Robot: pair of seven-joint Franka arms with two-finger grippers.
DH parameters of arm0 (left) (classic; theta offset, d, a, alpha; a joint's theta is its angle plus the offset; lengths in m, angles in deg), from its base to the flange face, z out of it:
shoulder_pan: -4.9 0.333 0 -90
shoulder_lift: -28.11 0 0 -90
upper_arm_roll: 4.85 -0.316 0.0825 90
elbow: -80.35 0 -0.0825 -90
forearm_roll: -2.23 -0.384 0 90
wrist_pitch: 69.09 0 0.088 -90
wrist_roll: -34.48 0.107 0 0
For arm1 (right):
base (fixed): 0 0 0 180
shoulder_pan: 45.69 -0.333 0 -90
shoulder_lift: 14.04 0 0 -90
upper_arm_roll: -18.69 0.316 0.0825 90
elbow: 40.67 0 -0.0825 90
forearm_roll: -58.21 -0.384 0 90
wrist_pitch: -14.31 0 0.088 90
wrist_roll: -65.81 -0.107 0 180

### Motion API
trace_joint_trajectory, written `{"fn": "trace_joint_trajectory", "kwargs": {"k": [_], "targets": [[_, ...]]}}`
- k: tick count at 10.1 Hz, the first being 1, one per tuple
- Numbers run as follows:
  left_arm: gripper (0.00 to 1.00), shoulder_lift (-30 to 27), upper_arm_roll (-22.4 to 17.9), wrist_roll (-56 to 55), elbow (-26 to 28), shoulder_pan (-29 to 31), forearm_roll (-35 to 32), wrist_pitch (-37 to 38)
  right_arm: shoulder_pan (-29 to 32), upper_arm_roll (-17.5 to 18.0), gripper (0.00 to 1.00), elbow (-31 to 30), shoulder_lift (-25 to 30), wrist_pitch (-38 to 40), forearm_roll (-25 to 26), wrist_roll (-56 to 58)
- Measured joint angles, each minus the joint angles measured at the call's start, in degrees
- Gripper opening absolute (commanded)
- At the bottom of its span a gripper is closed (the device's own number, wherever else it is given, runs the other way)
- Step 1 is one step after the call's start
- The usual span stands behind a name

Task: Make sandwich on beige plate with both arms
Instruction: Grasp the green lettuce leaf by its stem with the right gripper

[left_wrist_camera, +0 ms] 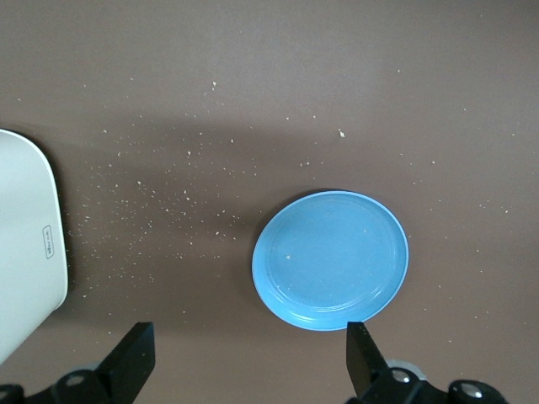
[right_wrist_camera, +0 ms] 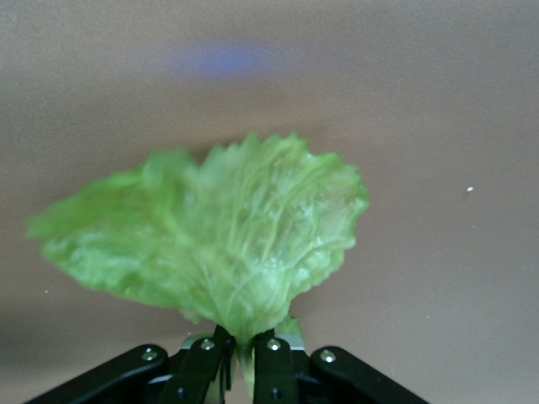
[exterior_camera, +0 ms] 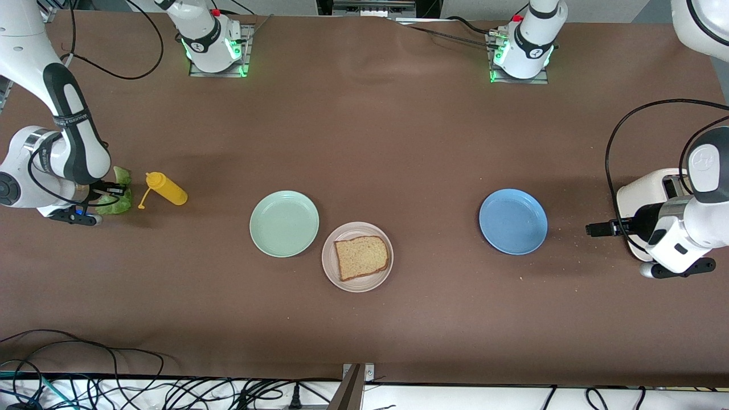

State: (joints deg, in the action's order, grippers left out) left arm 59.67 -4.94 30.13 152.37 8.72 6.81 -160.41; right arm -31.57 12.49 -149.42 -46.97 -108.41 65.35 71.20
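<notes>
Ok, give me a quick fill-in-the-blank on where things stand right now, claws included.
1. The right claw is shut on the ____.
2. The bread slice lies on the ____ plate.
3. The left claw hangs open by the toaster, and the plate nearest it is the ____ one.
4. The yellow squeeze bottle lies beside the ____.

Missing words: lettuce leaf; beige; blue; lettuce leaf

**Brown table and what lies on it**

The brown table (exterior_camera: 364, 142) carries a mint-green plate (exterior_camera: 284, 223), a beige plate (exterior_camera: 357, 257) just beside it, a blue plate (exterior_camera: 513, 221), a yellow squeeze bottle (exterior_camera: 166, 189) lying on its side, a white toaster (exterior_camera: 649, 210), and scattered crumbs (left_wrist_camera: 168, 198).
</notes>
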Motion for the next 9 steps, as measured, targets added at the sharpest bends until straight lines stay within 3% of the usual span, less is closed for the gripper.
{"fn": "trace_joint_trajectory", "kwargs": {"k": [4, 7, 9], "targets": [[1.0, -0.5, 0.1, -0.3, 0.0, -0.1, -3.9, 0.0, -0.3, 1.3, 0.0, 2.7, 4.8, 5.2, 0.0, 0.5], [1.0, -0.5, 0.0, -0.5, 0.0, 0.0, -3.9, 0.0, -0.7, 5.6, 0.0, 13.7, 10.6, 25.3, 0.0, 1.3], [1.0, -0.7, 0.0, -0.5, 0.0, 0.0, -4.0, 0.0, -0.8, 12.3, 0.0, 23.6, 11.5, 36.6, -0.2, 1.3]]}}
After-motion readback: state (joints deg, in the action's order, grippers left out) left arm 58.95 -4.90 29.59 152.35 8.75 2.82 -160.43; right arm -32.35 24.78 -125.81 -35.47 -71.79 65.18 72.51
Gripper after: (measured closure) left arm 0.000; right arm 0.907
